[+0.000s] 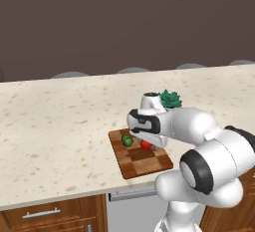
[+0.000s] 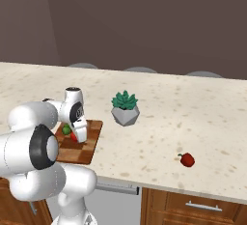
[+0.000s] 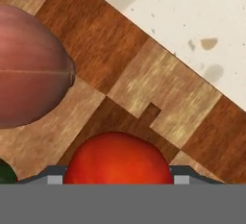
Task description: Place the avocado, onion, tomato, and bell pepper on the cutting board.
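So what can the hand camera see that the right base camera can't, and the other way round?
Hand view alone: the onion, big and pinkish, lying on the board, and the board's checker squares up close.

Right base view alone: the bell pepper out on the counter, far from the board, plus the teal plant in its grey pot and the white arm above the board.

Both: the cutting board, the bright red tomato between the gripper's fingers, and a bit of the green avocado.
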Available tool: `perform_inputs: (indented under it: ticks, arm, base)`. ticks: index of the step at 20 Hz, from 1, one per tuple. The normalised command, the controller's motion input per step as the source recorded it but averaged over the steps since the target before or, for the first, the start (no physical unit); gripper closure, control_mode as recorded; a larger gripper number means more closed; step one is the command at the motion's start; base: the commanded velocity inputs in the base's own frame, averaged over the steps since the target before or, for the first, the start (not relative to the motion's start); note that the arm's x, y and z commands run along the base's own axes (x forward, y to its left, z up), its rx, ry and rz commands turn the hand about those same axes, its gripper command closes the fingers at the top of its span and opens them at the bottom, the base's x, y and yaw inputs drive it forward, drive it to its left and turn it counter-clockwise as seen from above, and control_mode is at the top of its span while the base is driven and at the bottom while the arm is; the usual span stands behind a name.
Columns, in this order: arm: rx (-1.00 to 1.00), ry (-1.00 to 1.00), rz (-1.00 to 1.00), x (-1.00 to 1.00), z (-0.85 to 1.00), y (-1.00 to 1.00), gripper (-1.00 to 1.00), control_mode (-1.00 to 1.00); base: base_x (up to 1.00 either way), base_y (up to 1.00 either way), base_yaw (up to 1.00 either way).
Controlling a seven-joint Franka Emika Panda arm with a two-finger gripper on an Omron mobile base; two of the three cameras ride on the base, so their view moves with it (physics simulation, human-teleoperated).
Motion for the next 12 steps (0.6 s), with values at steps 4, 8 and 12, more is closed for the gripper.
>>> perform_inputs:
  ticks: [4, 8, 12]
  arm:
    - [0.0, 0.0, 0.0, 0.42, -0.1, 0.12, 1.0, -1.0]
    - [0.0, 0.0, 0.0, 0.19, -0.08, 0.03, 1.0, -1.0]
    - [0.0, 0.0, 0.0, 0.09, -0.18, 0.03, 1.0, -1.0]
  base:
    - [0.0, 0.0, 0.0]
    - [0.0, 0.0, 0.0]
    - [0.0, 0.0, 0.0]
